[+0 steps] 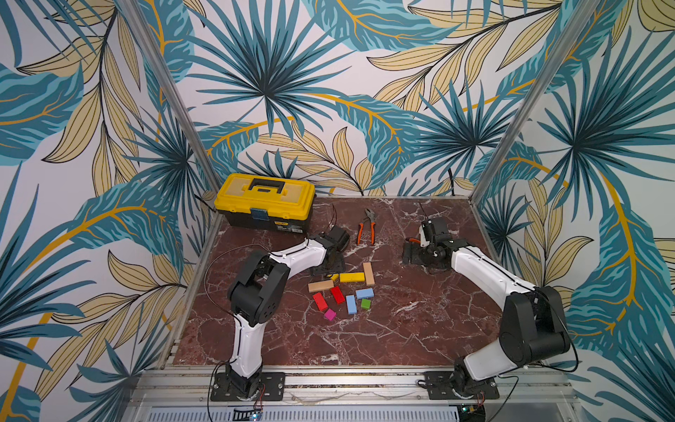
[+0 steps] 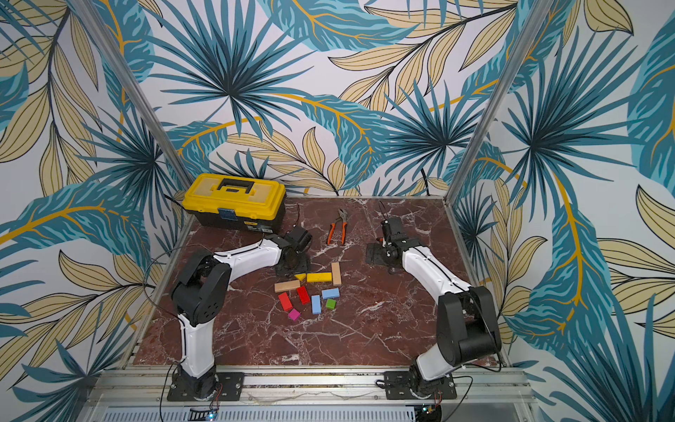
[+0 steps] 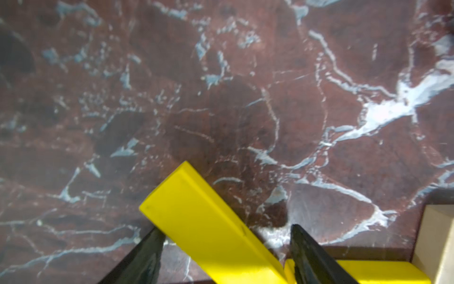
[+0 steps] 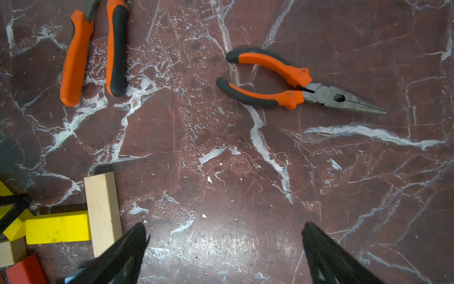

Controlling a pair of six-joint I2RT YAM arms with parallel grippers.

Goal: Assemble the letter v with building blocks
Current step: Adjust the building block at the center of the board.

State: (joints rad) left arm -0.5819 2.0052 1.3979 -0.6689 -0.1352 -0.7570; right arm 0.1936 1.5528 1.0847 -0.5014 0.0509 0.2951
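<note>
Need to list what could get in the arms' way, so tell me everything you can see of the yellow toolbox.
The toolbox is a closed, plastic-looking case: yellow lid with paler panels at both ends, black handle folded flat on top, blue-grey latch at the front middle, black base with a small label. It stands upright in the far left corner of the table; nothing lies on it.

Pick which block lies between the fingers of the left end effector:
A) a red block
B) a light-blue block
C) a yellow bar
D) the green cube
C: in the left wrist view, the yellow bar runs at an angle between the two dark fingers of the left end effector.
</note>
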